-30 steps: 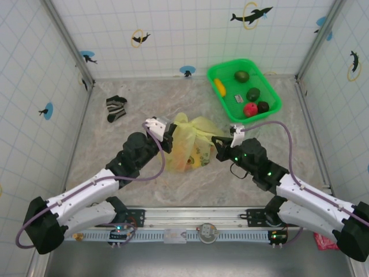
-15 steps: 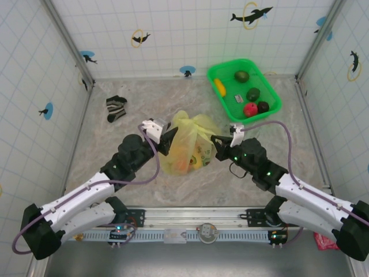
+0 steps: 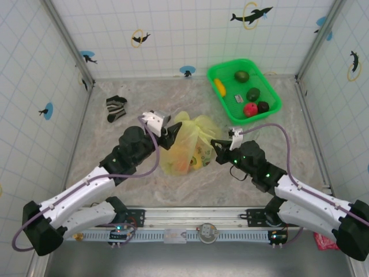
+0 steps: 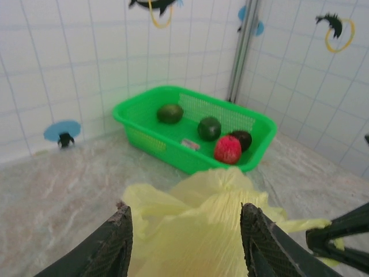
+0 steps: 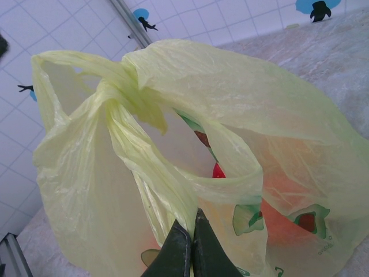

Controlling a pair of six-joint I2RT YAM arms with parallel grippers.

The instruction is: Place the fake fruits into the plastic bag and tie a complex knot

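Pale-yellow plastic bag [image 3: 187, 147] lay centre frame; left gripper [image 4: 185, 231] jaws spread at its top; right gripper [image 5: 187, 234] pinched its handle [image 5: 167, 184].

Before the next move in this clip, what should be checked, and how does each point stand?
1. Right gripper shut on a handle of the bag: ok.
2. Left gripper open, bag plastic lying between its fingers: ok.
3. Knot formed in the handles: ok. Complex enough: cannot tell.
4. All fruits bagged: not ok, five lie in the basket.
5. Sock clear of both arms: ok.
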